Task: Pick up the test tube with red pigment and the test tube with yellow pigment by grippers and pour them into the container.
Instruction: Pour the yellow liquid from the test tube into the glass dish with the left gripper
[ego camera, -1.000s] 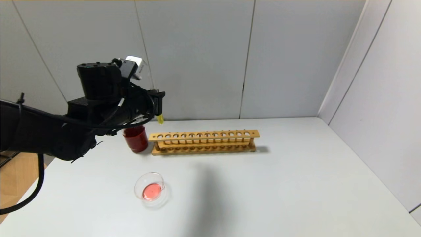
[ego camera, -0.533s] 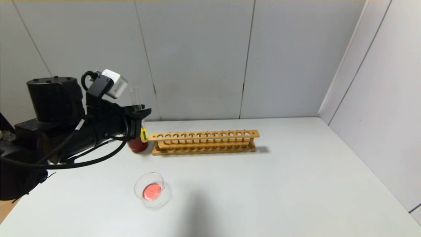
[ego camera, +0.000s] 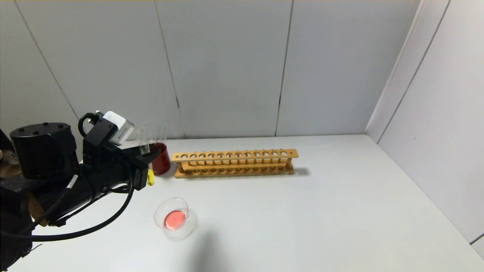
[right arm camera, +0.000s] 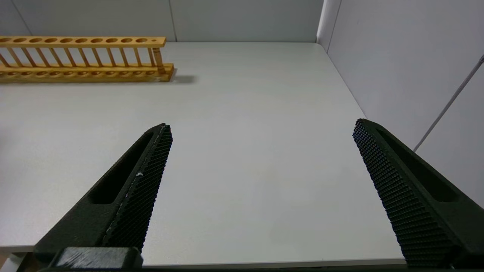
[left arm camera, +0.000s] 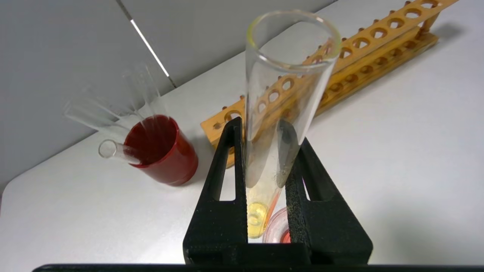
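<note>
**A:** Your left pincer (left arm camera: pixel 264 196) is clamped on the yellow tube (left arm camera: pixel 281 102), fingers tight on its lower half, mouth up, yellow liquid pooled at the round bottom.

**B:** What has changed in the last second?

**A:** You have brought the arm down and back toward the robot's left. A second ago the tube hung high, above the red cup (ego camera: pixel 160 158); now it hangs a little lower, beside the cup and nearer the glass dish (ego camera: pixel 172 218). It is not yet over the dish: in the head view the yellow tip (ego camera: pixel 151 177) is behind the dish and to the left.

**B:** And the red tube?

**A:** I cannot pick it out. The dish already holds a red pool, so I judge the red pour is done. Clear tubes (left arm camera: pixel 113 149) lean in the cup.

**B:** So what remains?

**A:** Likely you carry the tube over the dish, then tip it. Go slowly; the dish is shallow.

**B:** Your other arm?

**A:** The right pincer (right arm camera: pixel 261 189) is spread wide and holds nothing, hovering by the table's front edge, far from the wooden rack (ego camera: pixel 234 163).
</note>
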